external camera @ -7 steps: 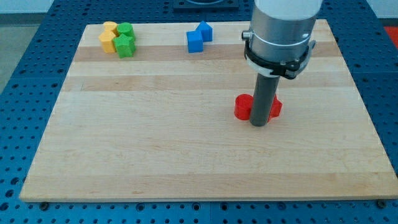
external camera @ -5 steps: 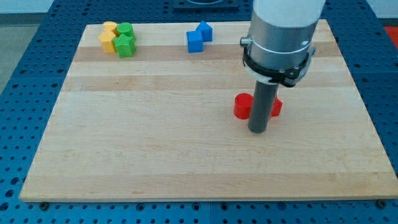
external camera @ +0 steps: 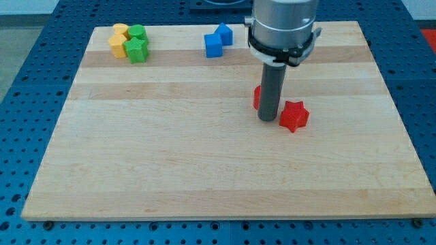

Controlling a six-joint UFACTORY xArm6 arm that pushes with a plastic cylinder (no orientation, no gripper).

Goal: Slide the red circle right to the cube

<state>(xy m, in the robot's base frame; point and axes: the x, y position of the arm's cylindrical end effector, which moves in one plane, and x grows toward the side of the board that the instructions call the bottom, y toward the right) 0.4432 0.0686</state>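
The red circle [external camera: 257, 97] lies right of the board's middle, mostly hidden behind my rod; only its left edge shows. My tip [external camera: 268, 120] rests on the board just below the circle, and whether it touches the circle cannot be told. A red star-shaped block [external camera: 294, 116] lies just right of the tip, a small gap apart. The blue cube [external camera: 213, 45] sits near the view's top, up and left of the circle, touching a second blue block [external camera: 224, 33] of a pointed shape.
Two yellow blocks [external camera: 119, 40] and two green blocks [external camera: 137, 43] cluster at the board's top left corner. The wooden board [external camera: 170, 163] ends near the view's bottom and sides, with blue perforated table [external camera: 20, 102] around it.
My tip has moved left and up the view. The red circle has shifted up and slightly left, now largely behind the rod. The red star, earlier partly covered, now shows fully.
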